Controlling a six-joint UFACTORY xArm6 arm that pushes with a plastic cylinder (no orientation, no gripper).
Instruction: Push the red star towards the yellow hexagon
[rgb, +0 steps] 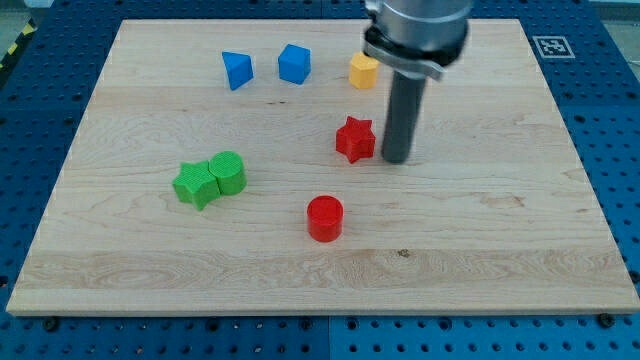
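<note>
The red star (355, 138) lies near the middle of the wooden board. The yellow hexagon (363, 71) sits above it, toward the view's top, partly hidden by the arm's body. My tip (397, 159) rests on the board just to the right of the red star, a small gap apart, slightly below its centre.
A red cylinder (324, 218) lies below the star. A green star (195, 184) and a green cylinder (228, 172) touch each other at the left. Two blue blocks (237, 69) (294, 63) sit at the top, left of the hexagon. The board's edge (320, 312) borders blue pegboard.
</note>
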